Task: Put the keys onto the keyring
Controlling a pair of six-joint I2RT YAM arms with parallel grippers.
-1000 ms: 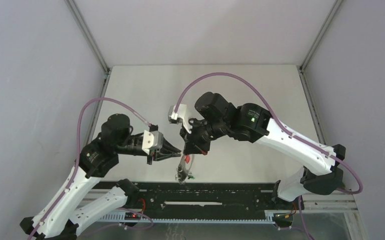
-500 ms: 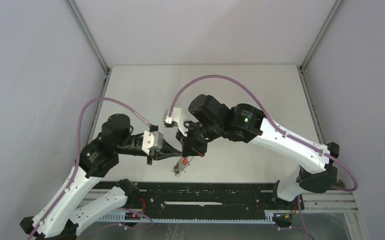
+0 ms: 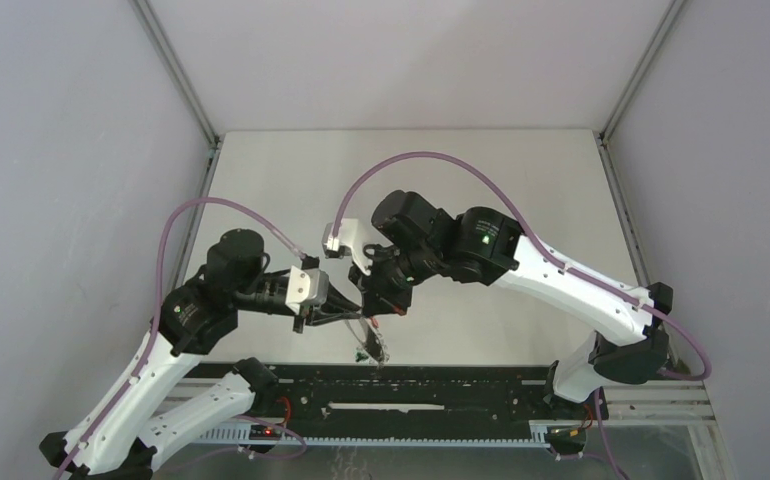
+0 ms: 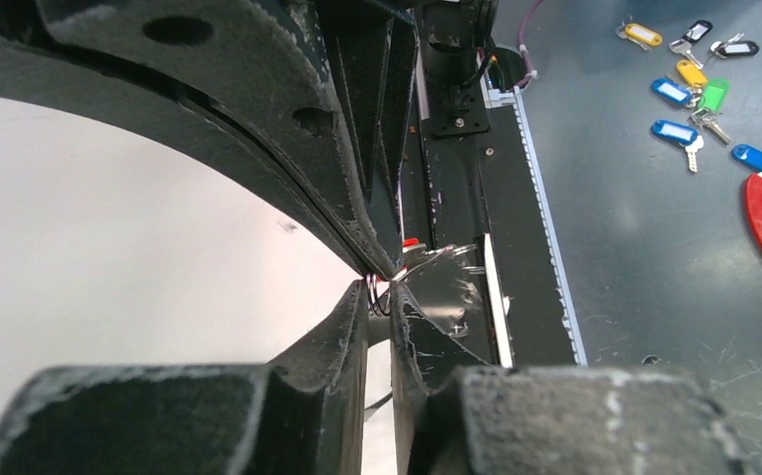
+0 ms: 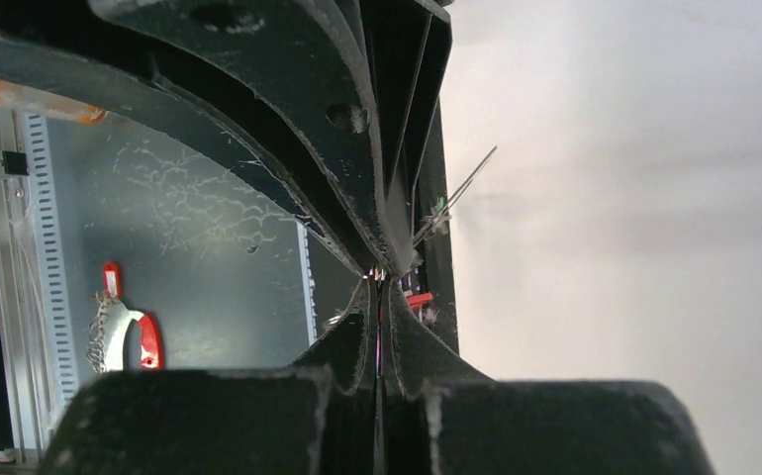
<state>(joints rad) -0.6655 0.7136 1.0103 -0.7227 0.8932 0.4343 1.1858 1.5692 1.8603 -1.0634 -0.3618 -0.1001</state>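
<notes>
Both arms meet high over the near middle of the table (image 3: 481, 170), just beyond the black rail (image 3: 431, 385) along its near edge. The keyring (image 4: 377, 295) sits up there between them. From the left wrist, its small metal ring shows as two thin coils at the tips of the left gripper (image 4: 379, 289). Those jaws stand narrow with a slim gap, and it cannot be told whether they pinch the ring or only bracket it. The right gripper (image 5: 381, 277) is pressed fully together. Something thin glints at its tips, with a red speck just beyond, but what it pinches is not clear.

From above, the keys (image 3: 372, 345) dangle as a small cluster below the two grippers, hanging clear of the tabletop near the rail, with a hint of green at the lower left.

The ring is probably light, springy and slick, so it is apt to twist or slip out of a loose pinch. Flat pressure across its coils, close to the split end, should be the safest hold. The chain part is likely limp and gives no support. The keys look tiny and stiff, and the plastic head is likely the better place to grip, leaving the hole free for threading.
</notes>
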